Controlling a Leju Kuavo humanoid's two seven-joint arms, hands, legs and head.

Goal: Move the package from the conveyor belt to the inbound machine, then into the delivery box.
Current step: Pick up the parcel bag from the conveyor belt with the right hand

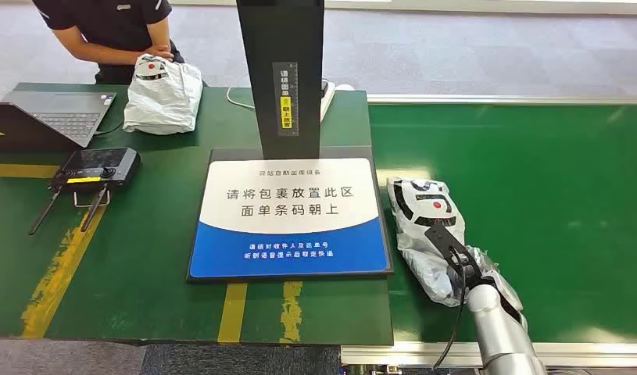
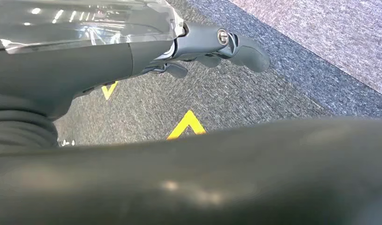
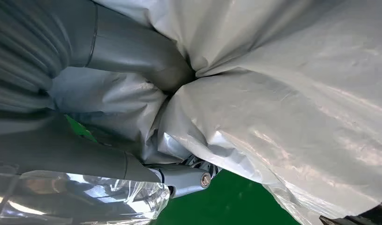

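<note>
The robot's right arm (image 1: 499, 328) is a smooth silver tube ending in a black wrist bracket, with a thin black cable (image 1: 456, 316) running along the side nearer the blue-and-white mat (image 1: 290, 219). The right hand (image 3: 86, 108) has a grey ribbed cover, a thick grey thumb (image 3: 137, 51) and darker fingers (image 3: 179, 178) with a silver screw at a joint, partly wrapped in clear crinkled film. The left hand (image 2: 132, 51) is matt dark grey, its fingers (image 2: 245, 49) rounded at the tips, one silver screw, the same clear film over its back.
</note>
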